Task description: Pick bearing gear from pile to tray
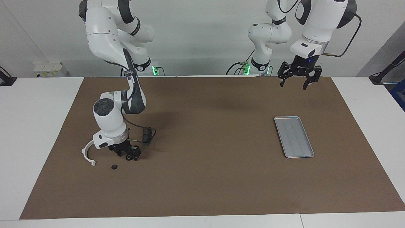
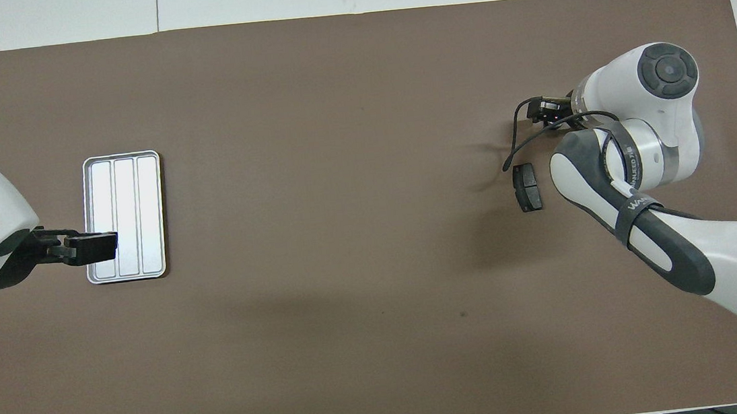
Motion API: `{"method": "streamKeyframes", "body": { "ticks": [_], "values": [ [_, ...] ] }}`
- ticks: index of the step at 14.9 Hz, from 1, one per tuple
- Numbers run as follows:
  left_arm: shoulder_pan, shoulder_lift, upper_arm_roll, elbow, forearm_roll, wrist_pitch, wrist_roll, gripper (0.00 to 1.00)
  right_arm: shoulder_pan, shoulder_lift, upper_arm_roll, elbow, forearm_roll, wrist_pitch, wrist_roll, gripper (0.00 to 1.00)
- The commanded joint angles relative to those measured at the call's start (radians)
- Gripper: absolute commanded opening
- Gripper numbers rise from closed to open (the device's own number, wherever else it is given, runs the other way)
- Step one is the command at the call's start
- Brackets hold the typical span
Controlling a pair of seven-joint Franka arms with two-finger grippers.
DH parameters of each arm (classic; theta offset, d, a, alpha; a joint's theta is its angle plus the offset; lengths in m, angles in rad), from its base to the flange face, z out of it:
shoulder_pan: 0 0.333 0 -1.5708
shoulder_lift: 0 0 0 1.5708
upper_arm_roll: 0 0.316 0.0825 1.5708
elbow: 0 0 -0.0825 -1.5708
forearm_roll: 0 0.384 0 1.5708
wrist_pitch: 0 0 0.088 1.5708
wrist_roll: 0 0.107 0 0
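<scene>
Right gripper is closing near a black round piece.

One tray, one white curved bracket, one dark pad-shaped plate, two small black round pieces.

**What everything's looking like, material-wise**

Tray is looking like ribbed silver metal, shining softly. Mat is reading as matt brown paper or felt. Bracket is looking like white plastic, arms showing glossy white shells.
</scene>
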State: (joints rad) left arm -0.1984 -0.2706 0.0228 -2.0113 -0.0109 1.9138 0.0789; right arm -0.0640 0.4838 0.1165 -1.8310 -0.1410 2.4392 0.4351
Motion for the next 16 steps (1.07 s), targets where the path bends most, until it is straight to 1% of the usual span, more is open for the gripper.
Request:
{"method": "streamKeyframes", "body": {
  "ticks": [1, 3, 6, 8, 10, 11, 12, 13, 14, 16],
  "values": [
    [-0.004, -0.012, 0.008, -0.012, 0.016, 0.013, -0.007, 1.0, -0.013, 0.021, 0.008, 0.01, -0.029, 0.03, 0.028, 0.86],
    [-0.004, -0.012, 0.008, -0.012, 0.016, 0.013, -0.013, 1.0, -0.013, 0.024, 0.008, 0.01, -0.029, 0.032, 0.03, 0.84],
    [-0.004, -0.012, 0.008, -0.007, 0.016, -0.004, -0.008, 1.0, -0.011, 0.024, 0.008, 0.01, -0.029, 0.03, 0.031, 0.73],
    [-0.006, -0.01, 0.008, -0.001, 0.017, -0.01, -0.007, 1.0, -0.01, 0.024, 0.006, 0.009, -0.029, 0.029, 0.031, 0.64],
    [-0.006, -0.009, 0.008, 0.002, 0.017, -0.012, 0.001, 1.0, -0.004, 0.024, 0.008, 0.007, -0.029, 0.026, 0.054, 0.61],
    [-0.006, -0.009, 0.008, 0.003, 0.017, -0.007, 0.004, 1.0, 0.0, 0.024, 0.008, 0.006, -0.029, 0.023, 0.068, 0.58],
    [-0.006, -0.009, 0.008, 0.003, 0.017, 0.001, 0.008, 0.97, 0.003, 0.024, 0.008, 0.006, -0.029, 0.023, 0.08, 0.55],
    [-0.004, -0.009, 0.008, 0.003, 0.017, 0.004, 0.012, 0.98, 0.004, 0.024, 0.008, 0.006, -0.029, 0.02, 0.089, 0.53],
    [-0.004, -0.009, 0.008, 0.003, 0.017, 0.007, 0.01, 1.0, 0.006, 0.024, 0.008, 0.004, -0.029, 0.02, 0.091, 0.5],
    [-0.004, -0.009, 0.008, 0.003, 0.017, 0.007, 0.01, 1.0, 0.007, 0.024, 0.008, 0.004, -0.029, 0.018, 0.09, 0.38]
  ]
}}
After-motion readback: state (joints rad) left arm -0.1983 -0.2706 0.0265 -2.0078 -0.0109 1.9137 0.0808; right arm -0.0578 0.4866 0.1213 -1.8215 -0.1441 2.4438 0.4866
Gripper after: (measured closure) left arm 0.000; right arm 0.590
